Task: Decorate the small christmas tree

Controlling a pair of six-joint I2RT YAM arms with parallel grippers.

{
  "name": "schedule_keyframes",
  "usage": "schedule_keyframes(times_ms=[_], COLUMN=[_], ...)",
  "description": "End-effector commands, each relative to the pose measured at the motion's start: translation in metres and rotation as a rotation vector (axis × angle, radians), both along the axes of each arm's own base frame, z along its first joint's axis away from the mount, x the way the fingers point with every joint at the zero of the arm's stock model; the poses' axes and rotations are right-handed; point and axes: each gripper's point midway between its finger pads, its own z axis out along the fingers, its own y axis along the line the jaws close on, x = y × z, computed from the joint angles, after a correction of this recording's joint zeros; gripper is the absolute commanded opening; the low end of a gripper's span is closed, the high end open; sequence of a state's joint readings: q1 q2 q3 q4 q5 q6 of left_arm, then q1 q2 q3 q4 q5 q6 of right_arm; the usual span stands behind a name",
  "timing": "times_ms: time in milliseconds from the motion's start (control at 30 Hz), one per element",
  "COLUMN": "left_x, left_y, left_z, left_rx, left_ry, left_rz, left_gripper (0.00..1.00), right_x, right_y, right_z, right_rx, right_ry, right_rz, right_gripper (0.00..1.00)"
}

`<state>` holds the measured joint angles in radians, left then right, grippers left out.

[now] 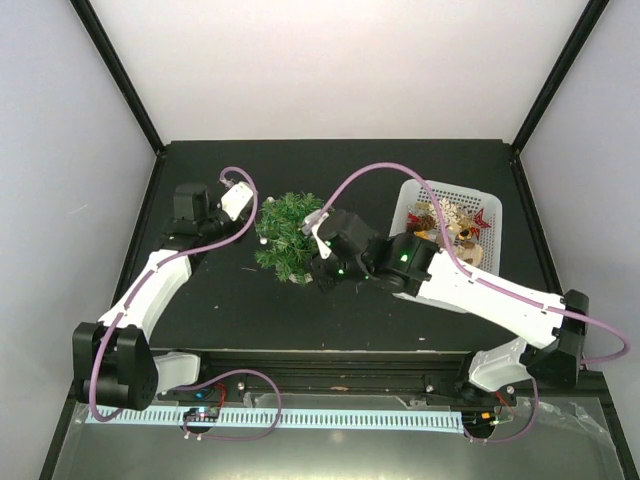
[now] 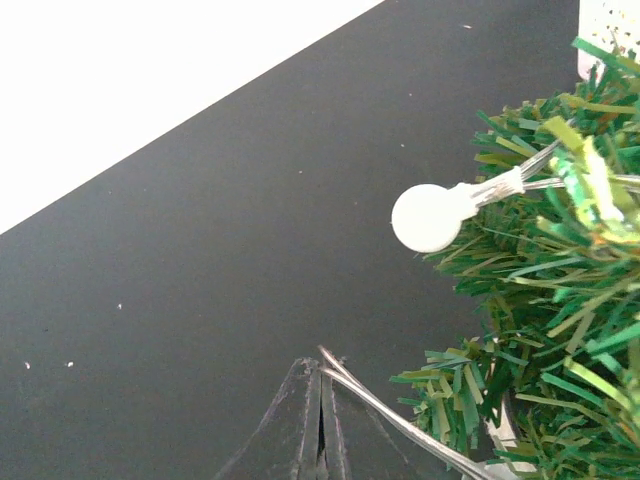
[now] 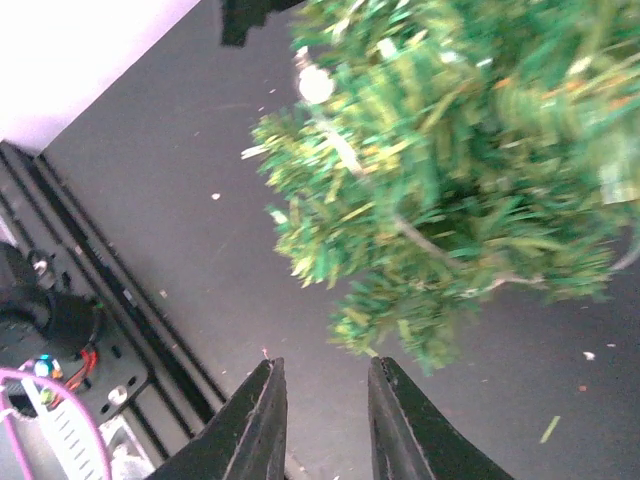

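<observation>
The small christmas tree point(image 1: 290, 235) lies on the black table between my two arms. It fills the right of the left wrist view point(image 2: 560, 300) and the top of the right wrist view point(image 3: 450, 170). A white round bulb point(image 2: 428, 217) on a thin silver wire point(image 2: 400, 420) sticks out of its branches, and it also shows in the right wrist view point(image 3: 316, 84). My left gripper point(image 2: 325, 368) is at the tree's left side point(image 1: 256, 212), shut on that wire. My right gripper point(image 3: 325, 368) is open and empty, just off the tree's lower right branches point(image 1: 318, 264).
A white mesh basket point(image 1: 405, 200) with several red and gold ornaments point(image 1: 450, 225) stands right of the tree, partly under my right arm. Its corner shows in the left wrist view point(image 2: 608, 30). The table's front rail point(image 3: 90, 290) is well away from my right gripper.
</observation>
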<state>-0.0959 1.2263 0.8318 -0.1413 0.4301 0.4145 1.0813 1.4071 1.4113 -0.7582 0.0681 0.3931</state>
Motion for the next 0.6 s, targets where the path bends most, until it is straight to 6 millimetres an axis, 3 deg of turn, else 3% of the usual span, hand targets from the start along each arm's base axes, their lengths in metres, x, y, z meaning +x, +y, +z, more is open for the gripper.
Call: schedule_keyframes(times_ms=[0, 167, 300, 400, 567], left_x=[-0.002, -0.008, -0.011, -0.015, -0.016], left_y=[-0.008, -0.01, -0.009, -0.008, -0.007], left_z=[0.026, 0.028, 0.029, 0.03, 0.031], left_rx=[-0.036, -0.038, -0.037, -0.037, -0.038], left_ry=[-0.056, -0.059, -0.058, -0.068, -0.074], left_rz=[-0.046, -0.056, -0.057, -0.054, -0.045], left_gripper=[0.02, 0.02, 0.02, 0.02, 0.01], right_x=[-0.023, -0.032, -0.024, -0.015, 0.014], right_y=[0.023, 0.043, 0.048, 0.053, 0.03], right_z=[-0.001, -0.011, -0.021, -0.016, -0.012], right_rx=[0.031, 0.015, -0.005, 0.002, -0.068], right_ry=[0.035, 0.045, 0.044, 0.011, -0.074], right_rz=[0.056, 0.065, 0.011, -0.052, -0.326], right_gripper=[0.26, 0.26, 0.27, 0.3, 0.34])
